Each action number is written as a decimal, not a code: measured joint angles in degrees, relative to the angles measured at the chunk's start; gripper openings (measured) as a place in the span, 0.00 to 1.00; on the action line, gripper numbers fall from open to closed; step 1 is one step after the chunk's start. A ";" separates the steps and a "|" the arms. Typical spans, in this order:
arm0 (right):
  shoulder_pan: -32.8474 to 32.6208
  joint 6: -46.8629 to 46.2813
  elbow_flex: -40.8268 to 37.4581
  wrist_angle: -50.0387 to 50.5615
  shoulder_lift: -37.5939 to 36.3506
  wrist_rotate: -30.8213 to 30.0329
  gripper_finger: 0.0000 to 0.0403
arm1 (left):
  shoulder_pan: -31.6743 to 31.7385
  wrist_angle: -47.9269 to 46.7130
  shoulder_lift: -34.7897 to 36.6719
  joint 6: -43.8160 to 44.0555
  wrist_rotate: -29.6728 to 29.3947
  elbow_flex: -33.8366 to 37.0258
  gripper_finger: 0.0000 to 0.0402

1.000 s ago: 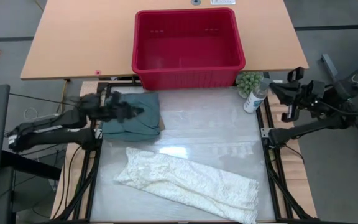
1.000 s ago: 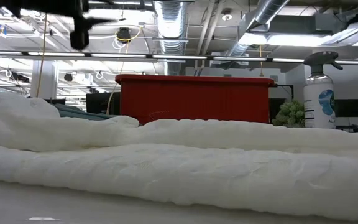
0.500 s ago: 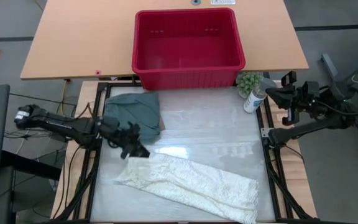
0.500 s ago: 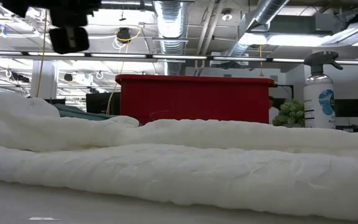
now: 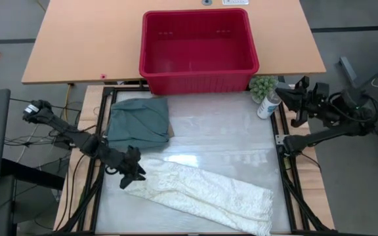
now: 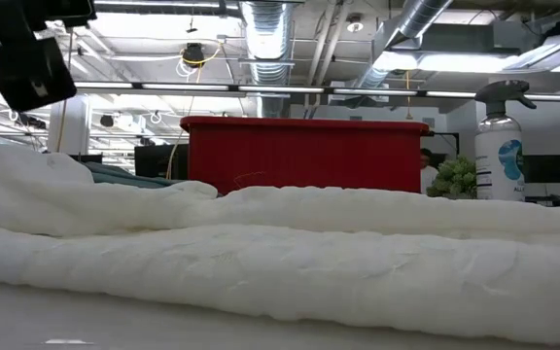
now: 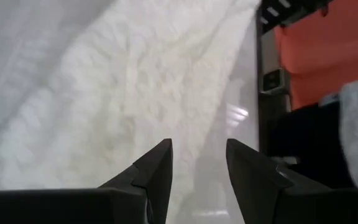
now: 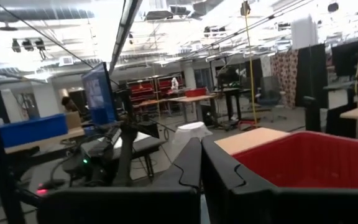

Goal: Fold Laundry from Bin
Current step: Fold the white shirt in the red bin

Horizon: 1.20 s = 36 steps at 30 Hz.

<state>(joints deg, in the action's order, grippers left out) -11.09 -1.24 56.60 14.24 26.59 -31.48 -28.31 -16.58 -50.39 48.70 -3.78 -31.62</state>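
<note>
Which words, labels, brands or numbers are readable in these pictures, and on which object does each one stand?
No text can be read in any view.
The spray bottle has a blue label with a round mark; its print is too small to read.
A white label at the far edge of the wooden table is cut off and blurred.
The red bin, white garment and teal garment show no writing.

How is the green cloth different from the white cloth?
The green cloth is folded into a neat square; the white cloth lies spread out long and crumpled. The green one sits near the red bin; the white one lies farther away, by the left pincer. Both rest on the table.
</note>
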 joint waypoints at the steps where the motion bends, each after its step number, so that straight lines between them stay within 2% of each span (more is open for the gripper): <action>1: 0.00 -0.69 0.00 0.11 0.00 -0.01 0.08 | -0.32 0.32 0.00 -0.35 -0.94 0.30 0.35; 5: 0.00 -2.42 0.00 0.75 0.00 -0.06 0.08 | -1.15 3.63 -0.59 -2.54 -3.29 1.25 0.35; 10: 0.00 -4.83 -0.02 0.89 0.07 -0.10 0.08 | -2.60 4.26 -4.91 -4.18 -10.57 1.49 0.35; 18: 0.00 -5.90 -0.02 1.53 0.07 -0.12 0.08 | -5.24 12.89 -16.59 -4.86 -11.71 1.51 0.35; 21: 0.00 -5.92 -0.02 2.26 0.09 -0.11 0.08 | -5.90 12.92 -19.52 -2.83 -11.68 1.51 0.35; 28: 0.00 -7.17 -0.02 2.13 0.09 -0.10 0.08 | -6.52 6.45 -25.11 7.28 -14.16 1.70 0.35; 32: -0.02 -12.14 0.02 3.00 1.42 -0.05 0.08 | -6.84 5.42 -27.37 16.22 -14.26 3.49 0.35; 36: -0.02 -18.83 0.02 9.47 6.48 0.06 0.08 | -8.80 6.88 -27.32 26.47 -14.36 6.17 0.35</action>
<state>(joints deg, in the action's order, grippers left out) -11.11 -20.07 56.62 23.71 33.07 -31.42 -37.11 -9.70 -77.71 75.17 -18.14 -25.45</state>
